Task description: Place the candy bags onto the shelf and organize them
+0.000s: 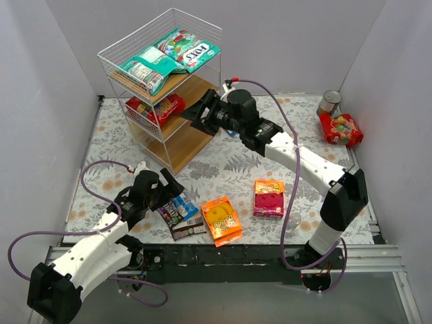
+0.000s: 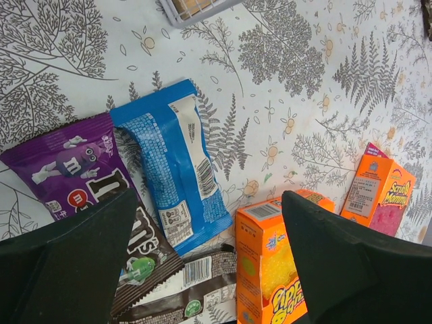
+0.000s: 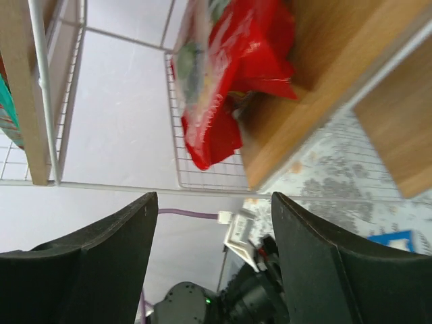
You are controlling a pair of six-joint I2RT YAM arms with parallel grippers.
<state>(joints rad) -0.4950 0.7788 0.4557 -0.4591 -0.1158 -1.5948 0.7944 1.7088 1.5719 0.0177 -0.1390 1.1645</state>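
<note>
Tablecloth (image 1: 229,169), leaf-printed, bears shelf (image 1: 185,142); plain pale walls (image 1: 47,67) surround.

FOX'S: teal bag (image 1: 196,49) (top tier (image 1: 135,39)); "m": purple pk (image 2: 67,169)

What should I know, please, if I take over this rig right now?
Left gripper: open, empty, over the small packs.
Right gripper: open, empty, by the middle tier of the shelf.
Done: teal bags on the top tier, one red bag on the middle tier.
Left: small packs, orange bag, pink-orange bag and the far-right red bag, all on the table.
</note>
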